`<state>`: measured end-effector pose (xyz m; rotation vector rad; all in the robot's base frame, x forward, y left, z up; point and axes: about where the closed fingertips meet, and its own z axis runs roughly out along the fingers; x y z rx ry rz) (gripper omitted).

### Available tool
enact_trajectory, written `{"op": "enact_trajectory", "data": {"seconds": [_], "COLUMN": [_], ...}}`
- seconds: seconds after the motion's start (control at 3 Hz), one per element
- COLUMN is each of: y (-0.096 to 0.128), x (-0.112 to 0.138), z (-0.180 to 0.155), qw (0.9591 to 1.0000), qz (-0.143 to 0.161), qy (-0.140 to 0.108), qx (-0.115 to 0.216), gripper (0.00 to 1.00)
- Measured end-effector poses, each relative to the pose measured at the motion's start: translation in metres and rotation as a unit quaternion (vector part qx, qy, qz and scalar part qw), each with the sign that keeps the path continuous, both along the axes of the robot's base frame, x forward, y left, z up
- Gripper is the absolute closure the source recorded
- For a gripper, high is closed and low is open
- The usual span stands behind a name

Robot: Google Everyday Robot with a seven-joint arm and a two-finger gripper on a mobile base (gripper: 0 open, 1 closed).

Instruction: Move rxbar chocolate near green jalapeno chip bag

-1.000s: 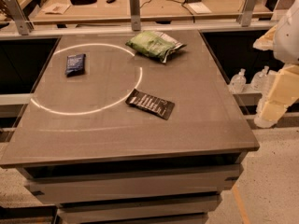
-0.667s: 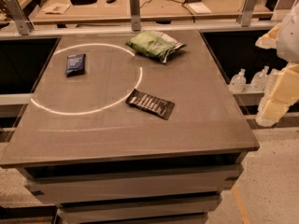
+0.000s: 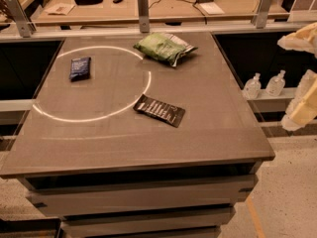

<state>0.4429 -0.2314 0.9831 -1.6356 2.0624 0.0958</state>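
While the claw (image 3: 300, 109) hangs out past the right side of the table (image 3: 208, 143), clear of the tabletop, only pale cream parts of it show at the right border of the view. Whether it is open or closed cannot be told, and nothing can be seen in its hold. It touches none of the packets.

Left of the claw and well apart from it, the bar (image 3: 159, 110) lies flat on the table. It is black with rows of white lettering, and its long side slants down toward the claw. The corner farthest from the claw meets the line of a white ring (image 3: 59, 117) marked on the tabletop, while the rest of the bar lies outside that ring.

Farther from the claw, to its left and toward the far edge of the table, rests the chip bag (image 3: 163, 47), green and puffy. It sits just beside the ring's far arc, well apart from the bar.

Farthest left of the claw, a blue packet (image 3: 79, 67) lies inside the ring.

Near the claw, on its left, 2 clear bottles (image 3: 252, 87) stand upright on a low shelf (image 3: 257, 105) beside the table. A bench (image 3: 99, 15) with cables runs beyond the table's far edge.
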Motion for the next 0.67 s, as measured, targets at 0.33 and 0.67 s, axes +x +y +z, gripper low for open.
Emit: {"op": "enact_trajectory", "data": {"seconds": [0.33, 0.67], "y": [0.0019, 0.0006], "x": [0.0058, 0.0102], "z": [-0.0044, -0.0129], "qw": [0.9997, 0.9987], "qz": [0.010, 0.007], "qy": [-0.003, -0.008], "qx": [0.020, 0.050], "gripper": [0.00, 0.00]}}
